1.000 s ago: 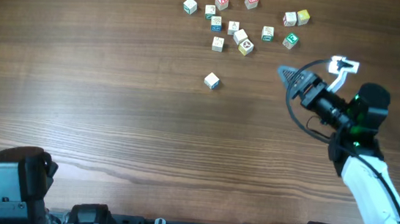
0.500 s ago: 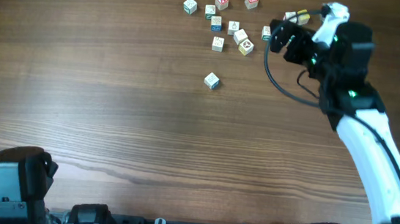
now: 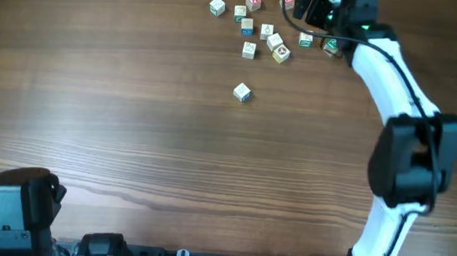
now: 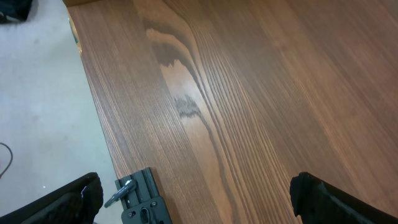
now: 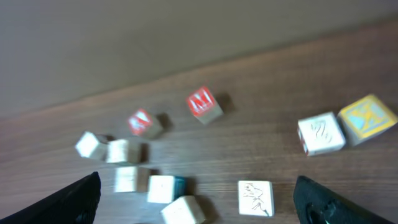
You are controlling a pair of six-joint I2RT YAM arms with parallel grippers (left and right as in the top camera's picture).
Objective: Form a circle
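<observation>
Right jaws spread wide, gripping nothing, over far edge of counter point(image 3: 127, 135). The circle point(image 3: 275, 43) lies near them, leftward and closer to the robot. Arm has reached farther out than before. Left jaws apart.

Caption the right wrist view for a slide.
Right arm's open fingers frame scattered wooden letter cubes, two red-faced, near the table edge.
</observation>
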